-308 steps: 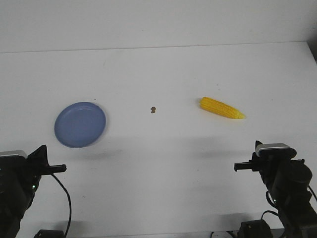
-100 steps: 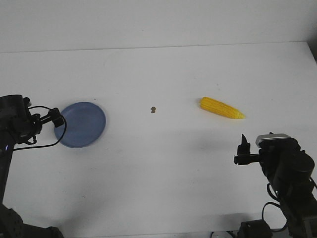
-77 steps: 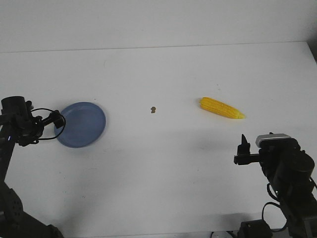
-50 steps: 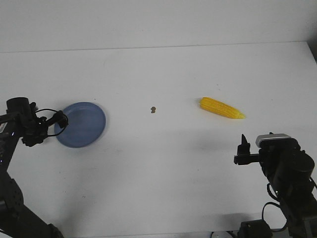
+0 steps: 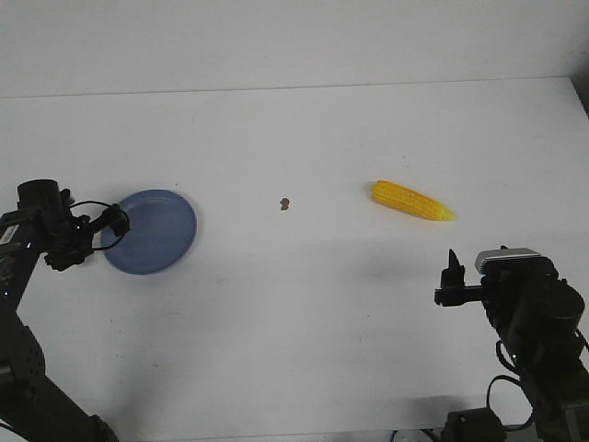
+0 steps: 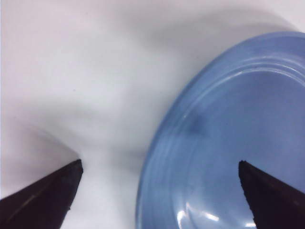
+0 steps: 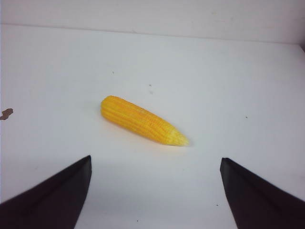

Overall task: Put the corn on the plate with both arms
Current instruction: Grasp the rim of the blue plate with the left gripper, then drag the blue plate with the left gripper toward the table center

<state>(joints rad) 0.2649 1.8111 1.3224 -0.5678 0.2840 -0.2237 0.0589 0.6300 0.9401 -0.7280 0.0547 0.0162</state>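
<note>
Waiting high at the near edge, the right gripper [image 7: 152, 200] had its fingers apart, aimed at the corn [image 5: 412, 201] lying farther on the table; the left gripper [image 6: 159, 195], also spread, straddled the periwinkle-blue plate's [image 5: 156, 230] rim, probably to grip it

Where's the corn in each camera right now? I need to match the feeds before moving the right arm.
Front view: the corn lies right of centre on the table, pointed end toward the right.
Left wrist view: not in it; only the plate shows.
Right wrist view: the corn lies mid-picture, beyond the open right pincer.
Shared landmark: the brown speck, also at the right wrist view's edge.
</note>
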